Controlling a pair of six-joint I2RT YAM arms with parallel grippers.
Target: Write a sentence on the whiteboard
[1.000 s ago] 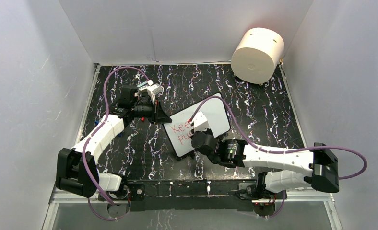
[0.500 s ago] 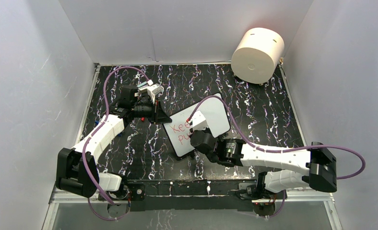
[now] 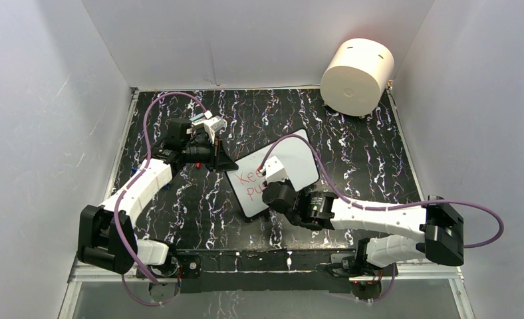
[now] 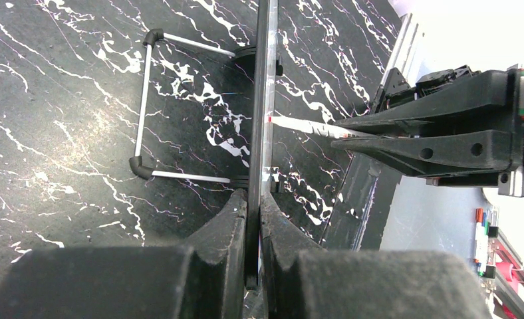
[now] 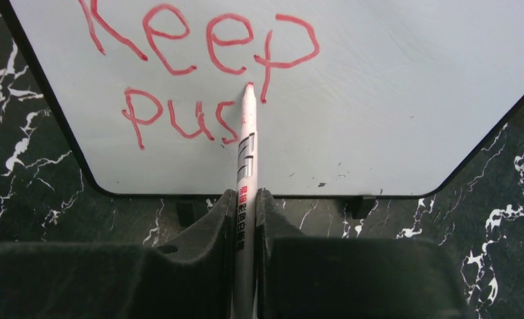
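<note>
The whiteboard [image 3: 300, 161] stands tilted in the middle of the black marbled table. In the left wrist view the whiteboard [image 4: 262, 100] appears edge on, and my left gripper [image 4: 254, 196] is shut on its rim. In the right wrist view my right gripper [image 5: 245, 196] is shut on a white marker [image 5: 246, 153]. The marker's red tip rests on the whiteboard [image 5: 392, 86], just right of the "s". The sentence [image 5: 199, 40] reads "Keep" over "pus" in red. From above, my right gripper [image 3: 267, 175] covers part of the sentence [image 3: 249, 181], and my left gripper [image 3: 227, 165] sits at the board's left edge.
A cream cylinder [image 3: 357, 76] lies at the back right corner. White walls close in the table on three sides. The board's wire stand [image 4: 143, 106] sticks out behind it. Spare markers [image 4: 480, 226] lie off the table's edge.
My right arm has shifted slightly left with the marker on the board. The left arm and the board have not moved.
</note>
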